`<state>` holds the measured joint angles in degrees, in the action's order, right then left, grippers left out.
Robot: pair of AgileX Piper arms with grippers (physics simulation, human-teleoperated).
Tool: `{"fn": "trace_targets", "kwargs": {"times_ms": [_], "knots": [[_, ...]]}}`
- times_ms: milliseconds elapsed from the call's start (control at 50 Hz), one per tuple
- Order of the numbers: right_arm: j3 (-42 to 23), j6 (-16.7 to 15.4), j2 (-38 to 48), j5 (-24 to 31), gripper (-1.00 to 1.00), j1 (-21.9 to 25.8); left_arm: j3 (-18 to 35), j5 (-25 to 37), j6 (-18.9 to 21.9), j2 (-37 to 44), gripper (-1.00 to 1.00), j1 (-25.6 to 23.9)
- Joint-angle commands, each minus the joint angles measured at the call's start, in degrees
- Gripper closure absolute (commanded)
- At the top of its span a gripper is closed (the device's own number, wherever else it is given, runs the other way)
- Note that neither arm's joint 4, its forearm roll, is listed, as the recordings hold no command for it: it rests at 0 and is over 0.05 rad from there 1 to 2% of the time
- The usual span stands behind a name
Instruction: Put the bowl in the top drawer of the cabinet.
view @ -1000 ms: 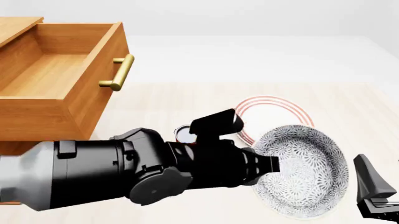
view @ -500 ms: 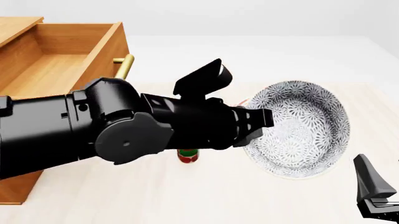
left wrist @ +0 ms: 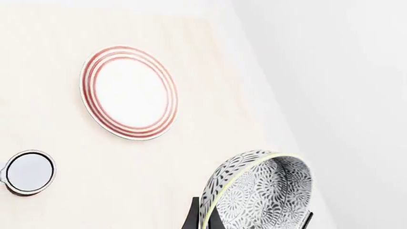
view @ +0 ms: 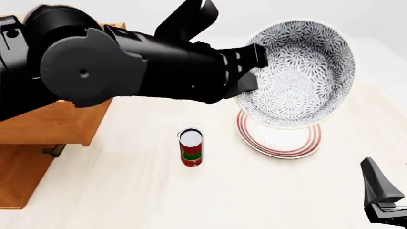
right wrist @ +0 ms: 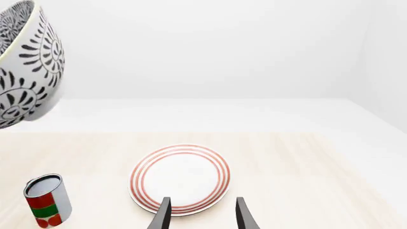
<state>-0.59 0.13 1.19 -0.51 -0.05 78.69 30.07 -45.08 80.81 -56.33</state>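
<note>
The bowl [view: 299,71], white with a dark floral pattern, hangs tilted on its side high above the table, its opening facing the camera. My left gripper [view: 249,67] is shut on its left rim; in the left wrist view the fingers [left wrist: 192,220] clamp the rim of the bowl [left wrist: 260,191]. The top drawer [view: 64,125] is pulled out at the far left, mostly hidden behind my left arm. Below it shows the cabinet [view: 18,179]. My right gripper [right wrist: 202,214] stands open and empty, low at the near right [view: 381,200]. From the right wrist view the bowl [right wrist: 28,62] is seen from outside.
A flat white plate with red rings [view: 279,139] lies on the table under the bowl, also in both wrist views [left wrist: 128,91] [right wrist: 181,179]. A red and green can [view: 190,148] stands upright to its left [right wrist: 45,200]. A lower brass handle [view: 54,150] sticks out beneath the drawer.
My left arm has lifted the bowl from table height to well above the plate and swung up across the drawer. The plate and can are now uncovered. The right gripper has not moved.
</note>
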Motion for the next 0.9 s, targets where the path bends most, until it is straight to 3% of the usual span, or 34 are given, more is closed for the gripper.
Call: {"fn": "trace_targets", "kwargs": {"times_ms": [20,600,900], "knots": [[0.00,0.00,-0.01,0.00,-1.00,0.00,6.99,4.67,2.18,-0.37,1.00,2.20],[0.00,0.01,0.00,0.00,-1.00,0.00,21.22,13.84,4.13,-1.15,1.00,10.87],[0.00,0.00,0.01,-0.01,-1.00,-0.01,23.58,15.32,3.73,-1.93,1.00,15.81]]}}
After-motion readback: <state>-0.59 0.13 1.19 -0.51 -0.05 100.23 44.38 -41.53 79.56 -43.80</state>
